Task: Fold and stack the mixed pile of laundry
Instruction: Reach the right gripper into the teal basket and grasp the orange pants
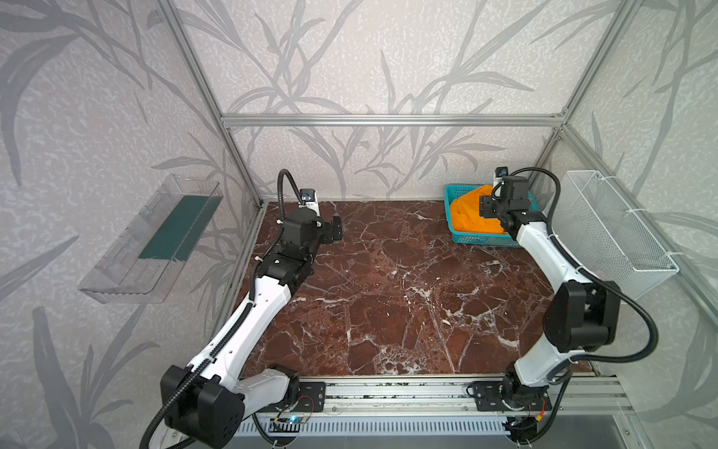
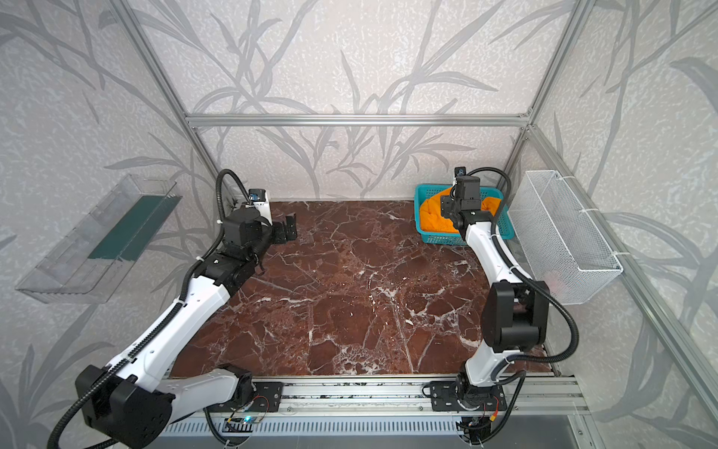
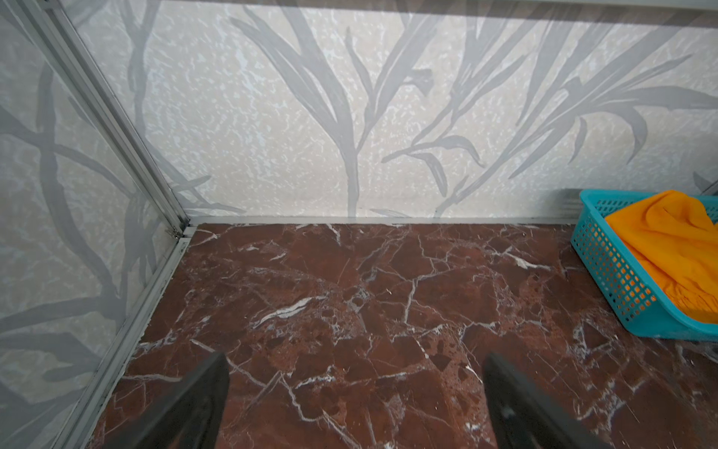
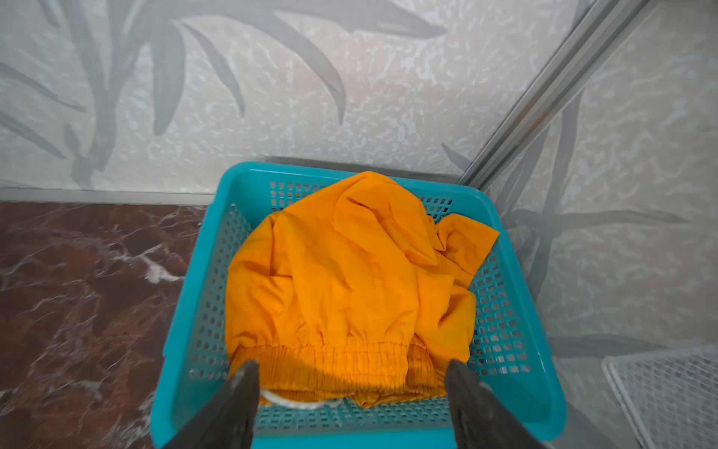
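**Supervisor:** Report station status, left side first.

**Operator:** My left gripper (image 1: 337, 230) hovers over the bare marble tabletop (image 1: 388, 295) near the far left corner. Its fingers are spread wide and hold nothing. In the far right corner, the orange trousers (image 4: 349, 280) lie bunched in the teal basket (image 4: 194, 311). My right gripper (image 4: 351, 365) hangs over them, fingers spread on either side of the elastic waistband, pinching nothing yet.

**Supervisor:** The shirt?

**Operator:** Not visible. A white strip shows under the waistband; I cannot tell what it is.

**Supervisor:** Step in hand?

**Operator:** I judge it to be retrieval, since no folding has begun. Next move: lower, pinch the waistband only, lift clear of the basket wall, then carry the trousers to open tabletop.
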`<state>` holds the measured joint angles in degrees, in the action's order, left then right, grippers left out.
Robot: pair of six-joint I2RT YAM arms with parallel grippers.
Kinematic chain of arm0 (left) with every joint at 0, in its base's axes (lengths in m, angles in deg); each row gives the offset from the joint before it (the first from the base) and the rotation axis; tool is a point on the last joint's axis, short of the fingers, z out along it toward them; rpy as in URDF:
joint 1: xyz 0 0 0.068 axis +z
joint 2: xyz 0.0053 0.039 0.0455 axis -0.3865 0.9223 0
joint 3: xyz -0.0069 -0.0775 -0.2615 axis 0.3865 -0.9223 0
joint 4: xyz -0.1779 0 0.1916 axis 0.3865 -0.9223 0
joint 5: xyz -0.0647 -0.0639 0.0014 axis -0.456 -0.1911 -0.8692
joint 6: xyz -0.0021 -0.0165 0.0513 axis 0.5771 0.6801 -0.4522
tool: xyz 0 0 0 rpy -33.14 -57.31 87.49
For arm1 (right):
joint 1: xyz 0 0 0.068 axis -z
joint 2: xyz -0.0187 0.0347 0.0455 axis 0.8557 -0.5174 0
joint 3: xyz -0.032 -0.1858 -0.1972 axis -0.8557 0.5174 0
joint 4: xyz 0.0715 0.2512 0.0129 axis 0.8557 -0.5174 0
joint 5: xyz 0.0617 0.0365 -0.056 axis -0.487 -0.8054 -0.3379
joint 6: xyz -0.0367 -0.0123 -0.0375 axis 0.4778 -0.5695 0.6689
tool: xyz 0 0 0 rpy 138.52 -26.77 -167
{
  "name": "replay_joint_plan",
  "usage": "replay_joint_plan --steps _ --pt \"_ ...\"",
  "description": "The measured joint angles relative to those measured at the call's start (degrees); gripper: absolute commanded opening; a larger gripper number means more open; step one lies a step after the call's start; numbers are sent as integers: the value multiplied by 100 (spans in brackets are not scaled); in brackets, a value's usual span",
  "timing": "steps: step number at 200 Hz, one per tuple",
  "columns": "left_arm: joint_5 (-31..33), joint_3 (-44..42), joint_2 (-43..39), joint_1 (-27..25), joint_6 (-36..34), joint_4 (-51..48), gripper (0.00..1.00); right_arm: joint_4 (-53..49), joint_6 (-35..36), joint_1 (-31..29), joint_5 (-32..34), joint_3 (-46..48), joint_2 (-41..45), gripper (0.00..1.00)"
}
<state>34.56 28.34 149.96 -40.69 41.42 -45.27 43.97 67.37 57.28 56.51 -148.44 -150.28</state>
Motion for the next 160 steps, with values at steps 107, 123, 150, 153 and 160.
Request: replay_joint_plan --steps 107,123,150,153,160 --pt "-625 -103 -136 -11 337 -575 99 -1635 -627 229 442 -2413 -3036 65" --pt "-638 -208 -192 -9 387 -566 99 -1781 -645 282 415 -2710 -3206 57" --pt "-640 -337 -210 -11 472 -562 99 -1937 -651 358 356 -2848 -3305 39" --pt "-640 -348 -210 -11 483 -562 99 -1950 -654 365 345 -2848 -3305 36" --pt "-640 -363 -210 -11 498 -564 99 -1967 -649 367 315 -2846 -3305 30"
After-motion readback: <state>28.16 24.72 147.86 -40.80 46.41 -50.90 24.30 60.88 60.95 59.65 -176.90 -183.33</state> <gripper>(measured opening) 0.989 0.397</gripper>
